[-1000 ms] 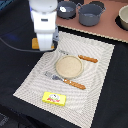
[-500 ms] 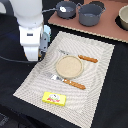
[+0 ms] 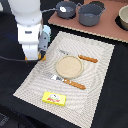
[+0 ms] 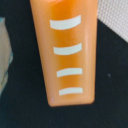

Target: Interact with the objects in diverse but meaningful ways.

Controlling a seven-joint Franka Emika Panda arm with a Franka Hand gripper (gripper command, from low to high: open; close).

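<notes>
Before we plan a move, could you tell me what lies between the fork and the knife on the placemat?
In the exterior view, the round tan plate lies between the fork and the knife.

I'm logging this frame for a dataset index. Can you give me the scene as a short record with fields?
surface: striped placemat on a dark table
centre of mat: round tan plate
cutlery: orange-handled fork and knife on either side of the plate
near edge of mat: flat yellow packet with red mark
arm: white robot arm beside the mat's edge on the exterior view's left
hand: visible in the exterior view; state cannot be told
wrist view: orange rectangular block with white stripes fills it
background: grey pots on a brown board
</notes>
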